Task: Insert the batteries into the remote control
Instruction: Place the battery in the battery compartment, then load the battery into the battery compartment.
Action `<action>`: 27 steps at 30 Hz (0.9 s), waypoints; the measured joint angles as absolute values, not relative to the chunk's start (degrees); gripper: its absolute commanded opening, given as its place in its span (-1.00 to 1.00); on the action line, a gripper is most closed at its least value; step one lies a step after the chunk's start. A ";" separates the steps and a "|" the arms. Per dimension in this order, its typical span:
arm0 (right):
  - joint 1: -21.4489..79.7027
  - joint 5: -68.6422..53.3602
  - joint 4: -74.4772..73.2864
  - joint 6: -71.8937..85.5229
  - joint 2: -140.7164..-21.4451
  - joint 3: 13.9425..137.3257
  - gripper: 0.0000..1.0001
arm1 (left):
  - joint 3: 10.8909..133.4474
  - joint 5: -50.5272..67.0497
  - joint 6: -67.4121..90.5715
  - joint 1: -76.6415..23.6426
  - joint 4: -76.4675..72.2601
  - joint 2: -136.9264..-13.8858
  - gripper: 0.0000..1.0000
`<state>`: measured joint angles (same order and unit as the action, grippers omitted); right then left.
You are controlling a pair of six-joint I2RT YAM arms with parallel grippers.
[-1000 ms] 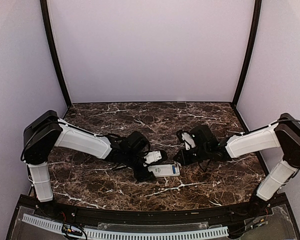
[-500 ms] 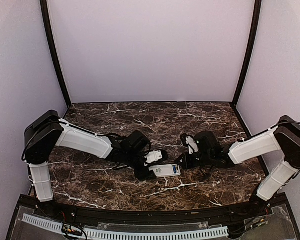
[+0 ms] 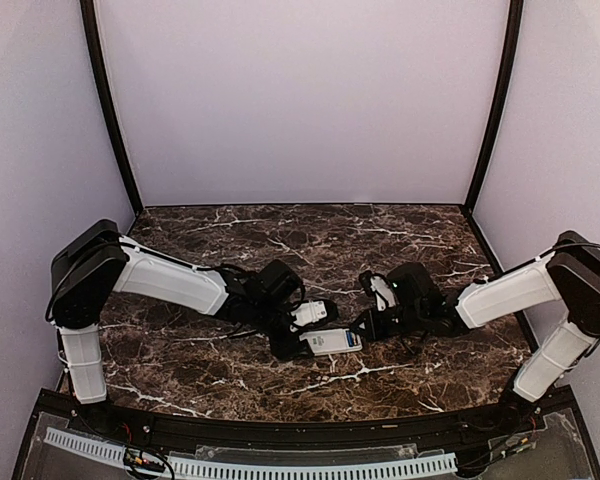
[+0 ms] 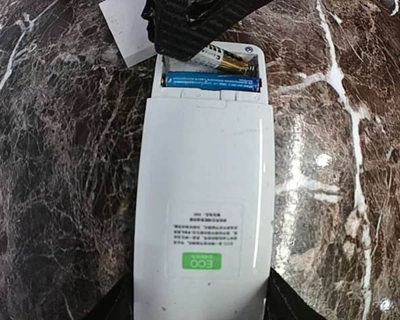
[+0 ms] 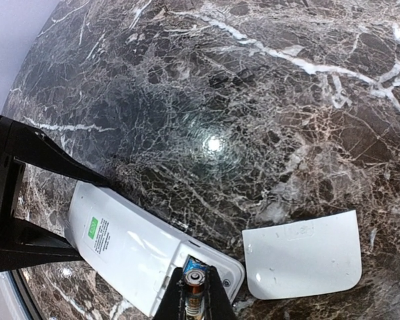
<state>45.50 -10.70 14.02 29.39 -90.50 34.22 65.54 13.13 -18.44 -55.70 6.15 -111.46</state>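
White cover (image 5: 303, 253) beside remote control (image 4: 203, 200) in grip of left end effector (image 4: 201, 300); right end effector (image 5: 198, 301) tight around one battery (image 5: 195, 277).

A dark marble tabletop (image 3: 400, 235) veined in white is being shown in every view. A small white cover piece (image 5: 303, 253) is being seen lying flat on it at lower right of the right wrist view, and a glare spot (image 5: 213, 143) is being reflected mid-frame.
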 measured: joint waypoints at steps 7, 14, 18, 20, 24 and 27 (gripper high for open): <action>45.71 -10.46 9.28 28.56 -89.91 35.53 -0.50 | 65.67 13.50 -18.44 -55.70 6.04 -111.61 -0.03; 45.67 -9.47 -1.87 25.02 -88.95 41.45 -0.38 | 65.69 13.82 -18.52 -55.70 5.82 -111.70 0.00; 45.04 -10.37 -8.10 22.74 -88.14 47.57 -0.77 | 65.69 14.00 -18.92 -55.66 5.78 -111.74 0.00; 44.75 -10.46 -10.87 22.85 -88.62 49.87 -0.77 | 65.69 14.04 -18.94 -55.66 5.74 -111.74 0.00; 44.47 -9.39 -14.94 22.98 -92.12 54.65 -0.72 | 65.69 14.11 -18.94 -55.61 5.67 -111.74 0.00; 44.45 -8.93 -16.97 22.72 -94.56 56.12 -0.76 | 65.69 14.13 -18.94 -55.61 5.61 -111.77 0.00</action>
<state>44.45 -8.93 -16.97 22.72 -94.56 56.12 65.69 14.13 -18.94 -55.61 5.61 -111.77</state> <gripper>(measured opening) 0.138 0.580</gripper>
